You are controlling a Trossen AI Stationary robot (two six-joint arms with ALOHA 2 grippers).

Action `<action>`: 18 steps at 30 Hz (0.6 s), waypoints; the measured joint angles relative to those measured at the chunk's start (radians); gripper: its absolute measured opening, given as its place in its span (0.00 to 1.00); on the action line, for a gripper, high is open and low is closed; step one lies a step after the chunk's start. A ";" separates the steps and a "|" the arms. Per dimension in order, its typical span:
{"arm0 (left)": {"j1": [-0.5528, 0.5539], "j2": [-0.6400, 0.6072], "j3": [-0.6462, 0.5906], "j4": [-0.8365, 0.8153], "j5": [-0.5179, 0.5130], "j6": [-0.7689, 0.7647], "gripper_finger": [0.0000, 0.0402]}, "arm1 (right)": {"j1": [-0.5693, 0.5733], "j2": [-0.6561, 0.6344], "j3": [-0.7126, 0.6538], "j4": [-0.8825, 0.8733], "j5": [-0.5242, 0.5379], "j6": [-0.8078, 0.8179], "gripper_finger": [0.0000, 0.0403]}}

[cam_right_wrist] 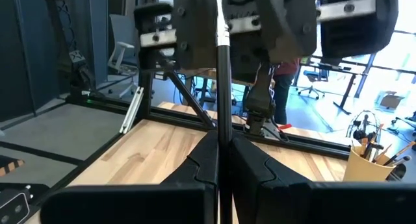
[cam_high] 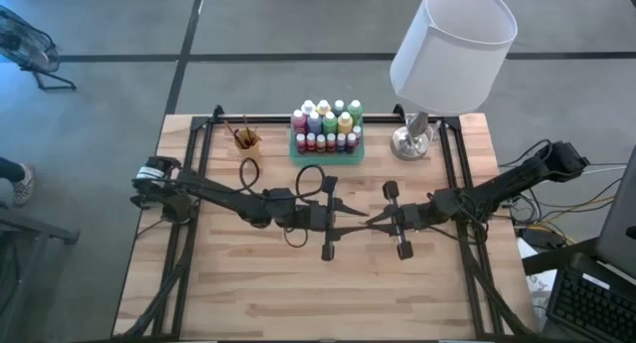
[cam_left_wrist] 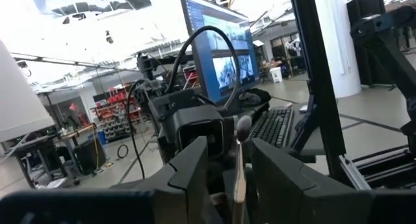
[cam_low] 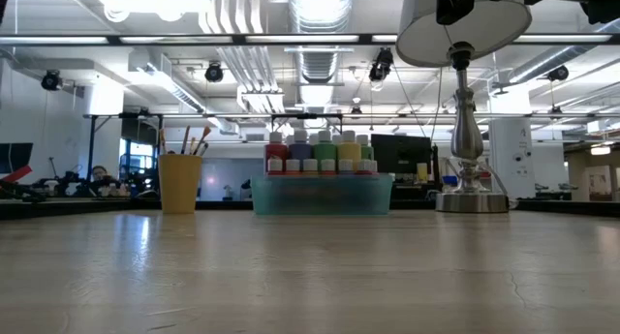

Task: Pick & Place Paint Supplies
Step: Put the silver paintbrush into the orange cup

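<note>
Well, both arms met over the middle of the table, and the step in hand looked like passing one paintbrush [cam_high: 359, 218] from arm to arm. The right gripper [cam_high: 383, 220] reached in from 3 o'clock. Its jaws were pressed together on the thin dark handle, pinching it tight. The left gripper [cam_high: 336, 215] reached in from 9 o'clock and faced it, nose to nose. In the left wrist view the hairy tip of the brush stood up between the left fingers [cam_left_wrist: 190, 167]. Those jaws were spread, with a gap showing on each side of the brush, so they did not seem to be gripping it.

The paintbrush was up in the air between the two grippers, not on the table. The paint bottles [cam_high: 326, 118] stood packed in rows in the green tray [cam_high: 328, 155] at 12 o'clock. The yellow cup [cam_high: 246, 138] with more brushes in it sat at 11 o'clock, just beside the tray. A lamp [cam_high: 452, 45] stood at 1 o'clock.

My guess was that the brush belonged in the cup, which was on the left arm's side. So the next move called for the left jaws to squeeze shut on the brush first. Only then should the right jaws let go, or the brush could drop. The arms had to hold steady, because the brush was thin and easy to miss
</note>
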 joint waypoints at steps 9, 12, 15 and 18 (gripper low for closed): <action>0.003 0.036 0.040 -0.005 0.013 0.041 0.29 | 0.000 0.000 -0.004 -0.002 0.000 0.001 0.03; 0.003 0.034 0.041 -0.007 0.026 0.042 0.26 | 0.000 0.000 -0.005 -0.002 0.000 0.000 0.03; 0.003 0.033 0.040 -0.006 0.028 0.042 0.21 | 0.000 0.000 -0.005 -0.002 0.000 0.000 0.03; 0.003 0.032 0.039 -0.006 0.027 0.042 0.16 | 0.000 0.000 -0.005 -0.002 0.000 0.001 0.03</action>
